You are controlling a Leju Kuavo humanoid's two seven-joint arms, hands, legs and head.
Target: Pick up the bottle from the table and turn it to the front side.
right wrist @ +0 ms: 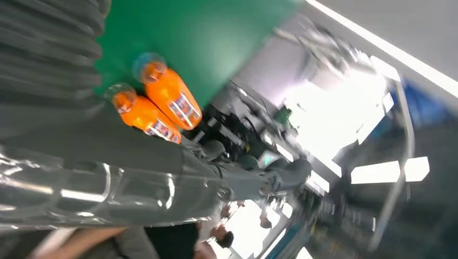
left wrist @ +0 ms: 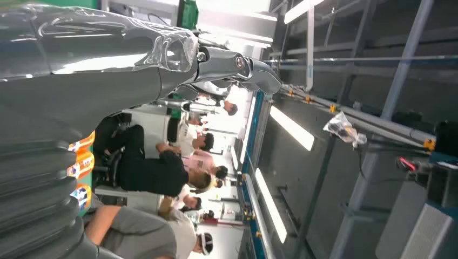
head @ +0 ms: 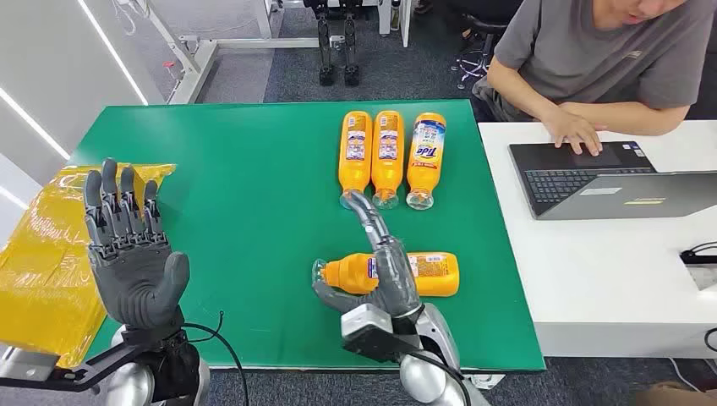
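Observation:
An orange bottle (head: 433,274) lies on its side on the green table (head: 245,211), cap to the left, label facing up. My right hand (head: 385,271) lies over its middle with the fingers stretched forward and the thumb beside the bottle's neck; I cannot tell if it touches. Nothing is gripped. My left hand (head: 131,249) is raised at the table's near left, palm toward me, fingers spread and holding nothing. In the right wrist view the right hand (right wrist: 135,178) points out past two orange bottles (right wrist: 162,105). The left hand (left wrist: 81,59) in its wrist view is wrapped in clear plastic film.
Three more orange bottles (head: 389,156) lie side by side at the back, caps toward me. A yellow wrapped package (head: 46,262) sits on the table's left side. On the right, a white table (head: 592,271) holds a laptop (head: 592,178) where a person (head: 592,59) types.

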